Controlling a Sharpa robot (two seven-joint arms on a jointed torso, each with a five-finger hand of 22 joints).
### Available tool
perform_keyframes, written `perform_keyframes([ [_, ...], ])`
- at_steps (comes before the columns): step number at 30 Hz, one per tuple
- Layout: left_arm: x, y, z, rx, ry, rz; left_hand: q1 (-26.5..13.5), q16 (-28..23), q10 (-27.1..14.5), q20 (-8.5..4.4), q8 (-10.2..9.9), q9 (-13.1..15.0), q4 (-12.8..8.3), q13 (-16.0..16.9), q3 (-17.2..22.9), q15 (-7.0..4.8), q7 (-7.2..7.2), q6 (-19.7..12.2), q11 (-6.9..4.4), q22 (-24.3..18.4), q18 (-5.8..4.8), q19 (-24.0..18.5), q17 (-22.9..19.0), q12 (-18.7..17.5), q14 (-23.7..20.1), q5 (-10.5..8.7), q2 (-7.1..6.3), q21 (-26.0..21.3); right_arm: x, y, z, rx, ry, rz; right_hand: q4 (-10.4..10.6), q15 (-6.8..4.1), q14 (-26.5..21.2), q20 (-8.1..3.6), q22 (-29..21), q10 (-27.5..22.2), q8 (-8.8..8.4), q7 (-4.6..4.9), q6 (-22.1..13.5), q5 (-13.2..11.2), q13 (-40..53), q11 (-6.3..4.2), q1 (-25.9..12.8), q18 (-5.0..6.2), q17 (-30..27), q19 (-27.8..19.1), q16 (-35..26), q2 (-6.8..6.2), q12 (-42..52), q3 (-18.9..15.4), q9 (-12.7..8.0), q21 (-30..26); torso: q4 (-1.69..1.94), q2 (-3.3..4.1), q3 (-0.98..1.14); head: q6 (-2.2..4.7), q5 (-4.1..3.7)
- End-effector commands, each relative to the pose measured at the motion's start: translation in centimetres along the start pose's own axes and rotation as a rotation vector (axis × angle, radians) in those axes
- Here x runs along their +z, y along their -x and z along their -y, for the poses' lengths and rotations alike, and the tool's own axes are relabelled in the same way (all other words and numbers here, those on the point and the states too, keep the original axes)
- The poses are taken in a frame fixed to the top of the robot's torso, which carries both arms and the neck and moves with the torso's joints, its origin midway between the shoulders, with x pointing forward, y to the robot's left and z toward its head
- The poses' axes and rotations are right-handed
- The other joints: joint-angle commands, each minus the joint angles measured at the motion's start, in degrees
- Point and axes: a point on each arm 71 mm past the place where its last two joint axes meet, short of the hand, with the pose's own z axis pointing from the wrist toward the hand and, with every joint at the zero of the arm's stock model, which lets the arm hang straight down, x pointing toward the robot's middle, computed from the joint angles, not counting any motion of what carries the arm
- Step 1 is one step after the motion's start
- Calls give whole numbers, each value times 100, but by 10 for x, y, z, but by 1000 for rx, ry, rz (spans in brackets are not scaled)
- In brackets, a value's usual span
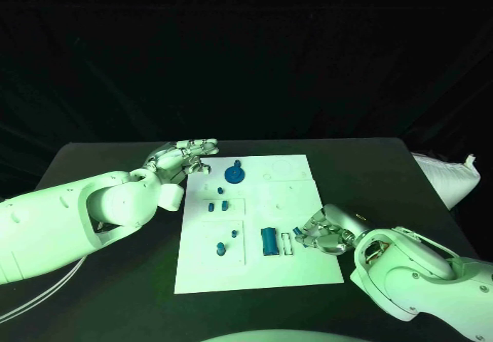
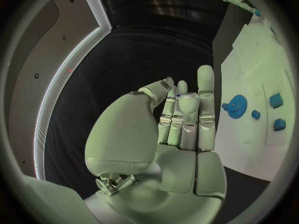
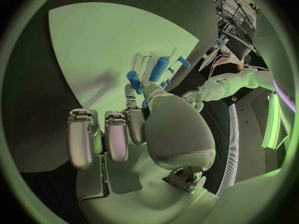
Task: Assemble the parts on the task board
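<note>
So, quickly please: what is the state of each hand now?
Left hand: open, holds nothing, beside the board.
Right hand: pinches a small blue part over the board.

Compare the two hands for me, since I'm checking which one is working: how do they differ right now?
The left hand hangs by the far left corner of the task board, while the right hand sits over its near right part. The left hand's fingers are straight and hold nothing; the right hand's fingers curl in around a small blue part beside the long blue part. Both are silver hands on white arms.
</note>
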Motion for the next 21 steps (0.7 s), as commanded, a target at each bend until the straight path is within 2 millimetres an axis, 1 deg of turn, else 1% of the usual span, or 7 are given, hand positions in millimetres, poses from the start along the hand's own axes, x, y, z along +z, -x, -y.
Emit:
perform_keyframes([
  [1, 0, -4, 0, -4, -4, -25, -17, -22, -31, 30, 23, 4, -35, 10, -1, 3, 7, -51, 2, -6, 19, 16, -7, 13, -40, -18, 58, -34, 1, -4, -1, 42, -29, -37, 61, -39, 564, -55, 980, 268, -4, -14, 57, 108, 898, -38, -88, -65, 1338, 367, 31, -44, 42, -4, -2, 40, 3, -2, -4, -7, -1],
  [4, 0, -4, 0, -5, -4, -27, -17, -22, -31, 30, 23, 4, -35, 10, -1, 3, 7, -51, 2, -6, 19, 16, -7, 13, -40, -18, 58, -34, 3, -8, -2, 35, -30, -62, 126, -46, 566, -61, 987, 281, 9, -28, 104, 427, 918, -49, -204, -67, 1347, 370, 35, -101, 73, -71, 14, 45, -2, -4, -1, -14, 5],
  [7, 0, -5, 0, -5, -3, -29, -17, -22, -31, 30, 23, 4, -35, 10, -1, 3, 7, -51, 2, -6, 19, 16, -7, 13, -40, -18, 58, -34, 5, -10, -4, 25, -28, -75, 150, -62, 567, -71, 995, 296, 49, -57, 179, 562, 941, -70, -254, -69, 1353, 375, 39, -130, 113, -128, 44, 52, -3, -1, 1, -11, 12],
  [11, 0, -5, 0, -5, -3, -30, -17, -22, -31, 30, 23, 4, -35, 10, -1, 3, 7, -51, 2, -6, 19, 16, -7, 13, -40, -18, 58, -34, 8, -13, -7, 11, -21, -84, 158, -76, 568, -81, 1001, 307, 79, -80, 227, 602, 960, -87, -272, -70, 1355, 377, 40, -136, 147, -159, 71, 56, 1, 0, 5, -18, 15],
  [16, 0, -5, 0, -6, -2, -30, -17, -22, -31, 30, 23, 4, -35, 10, -1, 3, 7, -51, 2, -6, 19, 16, -7, 13, -40, -18, 58, -34, 12, -15, -9, -1, -16, -86, 157, -77, 567, -82, 998, 308, 82, -82, 231, 605, 962, -89, -272, -69, 1350, 376, 37, -135, 150, -162, 74, 53, -1, -2, 2, -17, 24],
  [21, 0, -5, 0, -6, -1, -31, -17, -22, -31, 30, 23, 4, -35, 10, -1, 3, 7, -51, 2, -6, 19, 16, -7, 13, -40, -18, 58, -34, 14, -17, -9, -14, -13, -92, 157, -78, 567, -83, 996, 308, 84, -84, 234, 607, 962, -90, -271, -68, 1348, 375, 36, -135, 150, -163, 75, 52, -3, 0, 4, -25, 34],
])
